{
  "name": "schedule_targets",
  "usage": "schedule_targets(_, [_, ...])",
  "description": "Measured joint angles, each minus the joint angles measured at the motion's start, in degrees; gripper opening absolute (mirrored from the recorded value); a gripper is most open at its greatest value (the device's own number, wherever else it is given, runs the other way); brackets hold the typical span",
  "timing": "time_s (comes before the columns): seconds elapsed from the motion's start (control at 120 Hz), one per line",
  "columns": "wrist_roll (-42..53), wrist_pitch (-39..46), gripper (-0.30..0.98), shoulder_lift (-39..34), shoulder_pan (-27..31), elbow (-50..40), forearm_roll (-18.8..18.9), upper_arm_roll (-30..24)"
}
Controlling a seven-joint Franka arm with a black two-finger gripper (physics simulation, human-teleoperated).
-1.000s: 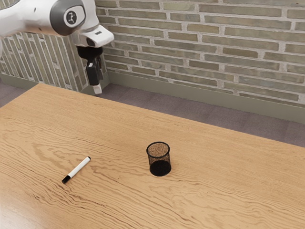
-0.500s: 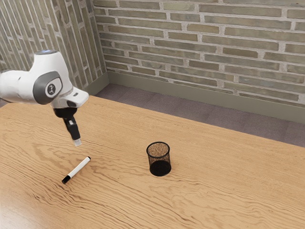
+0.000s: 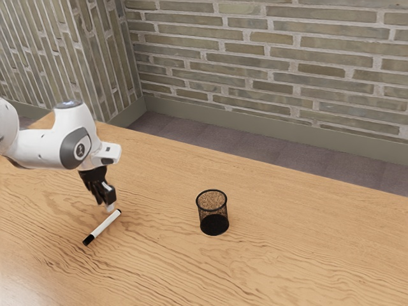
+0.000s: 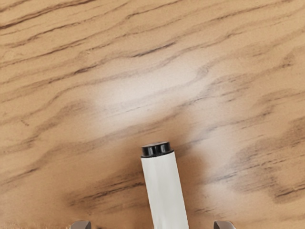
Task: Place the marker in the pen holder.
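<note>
"So, where's the marker?"

"Lying flat on the surface (image 3: 146, 268), well apart from the holder (image 3: 212, 215), which stands upright. The pincer (image 3: 108, 205) hangs near its plug end (image 4: 156, 149), fingers (image 4: 224, 225) spread to either side, pinching nothing."

"And how will the marker (image 3: 102, 227) handle?"

"Light, I'd guess, with a stiff barrel that won't mind a moderate squeeze. It's smooth and round, though, so it could roll or slip if one finger nudges it first."

"Take it by the end, then?"

"I'd rather go further along the white barrel, towards the middle. Close squarely across it; held by the tip, it may swivel on the way to the holder."
</note>
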Motion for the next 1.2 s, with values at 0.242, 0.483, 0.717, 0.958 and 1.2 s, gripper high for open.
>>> schedule_targets(0.242, [-3.62, 1.44, 0.25, 3.04, -0.16, 0.06, -1.45, -0.08])
schedule_targets(0.483, [-6.04, 2.08, 0.22, 5.46, -0.58, 0.82, -2.66, -0.09])
schedule_targets(0.717, [-7.69, 2.42, -0.01, 5.76, -0.74, 0.88, -3.67, -0.17])
schedule_targets(0.958, [-7.52, 0.88, -0.09, -2.79, -5.2, 2.13, -2.4, -2.13])
schedule_targets(1.2, [-5.13, -7.7, -0.1, -3.4, -9.52, 17.97, -1.8, -8.37])
